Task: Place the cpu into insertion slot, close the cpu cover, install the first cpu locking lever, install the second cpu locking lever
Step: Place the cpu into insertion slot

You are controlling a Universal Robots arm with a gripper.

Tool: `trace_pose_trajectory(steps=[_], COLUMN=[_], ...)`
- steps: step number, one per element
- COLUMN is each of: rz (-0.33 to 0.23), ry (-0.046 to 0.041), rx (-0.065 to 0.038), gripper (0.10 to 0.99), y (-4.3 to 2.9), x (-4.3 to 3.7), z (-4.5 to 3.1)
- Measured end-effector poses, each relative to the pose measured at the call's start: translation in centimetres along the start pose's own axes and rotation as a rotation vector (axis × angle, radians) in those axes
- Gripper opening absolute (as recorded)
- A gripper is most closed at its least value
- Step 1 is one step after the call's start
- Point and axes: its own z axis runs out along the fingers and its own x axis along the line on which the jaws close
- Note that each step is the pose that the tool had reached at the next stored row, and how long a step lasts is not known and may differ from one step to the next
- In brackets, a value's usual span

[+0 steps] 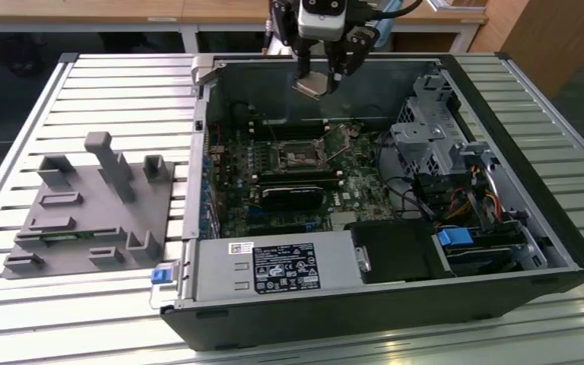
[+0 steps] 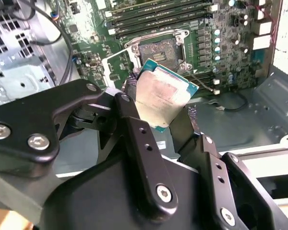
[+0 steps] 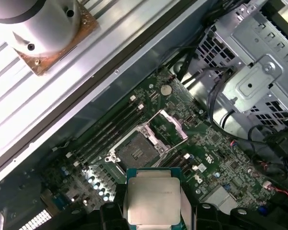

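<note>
**Item: cpu** [image 2: 164, 98]. Location: in the air above the open computer case [image 1: 373, 319], near its far wall as the exterior view shows it, well apart from the board below. Condition: tilted, silvery face showing in both wrist views.

**Item: pincer** [image 1: 319, 76]. State: clamped on the cpu, with a black finger [image 2: 134, 120] on each of two opposite edges.

**Item: insertion slot** [image 3: 134, 154]. Location: on the green board beside the long memory slots [image 2: 158, 14]. Condition: dark, with nothing seated in it.

**Item: cpu cover** [image 3: 172, 125]. Condition: swung up on its hinge and standing just beside the slot. The way in looks unobstructed.

**Item: grey fixture block** [image 1: 89, 205]. Location: on the slatted surface [image 1: 119, 91], at the exterior view's left of the case.

**Handling note**, as I judge it from here: the step in hand is bringing the chip to the socket.
- Level the chip until its face lies parallel with the board.
- Square it to the slot's rim and centre it above.
- Lower it straight down with no sideways slide, since socket contacts likely bend easily.
- Keep the fingers clear of the raised cover.
- Let go only once the chip sits flat inside the rim.
</note>
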Motion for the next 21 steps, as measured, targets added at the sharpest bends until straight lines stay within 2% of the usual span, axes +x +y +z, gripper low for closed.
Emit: trace_pose_trajectory(steps=[21], rz=[0.341], ry=[-0.0273], rx=[-0.003], gripper=[0.525], y=[-0.02], x=[0.0], z=[0.26])
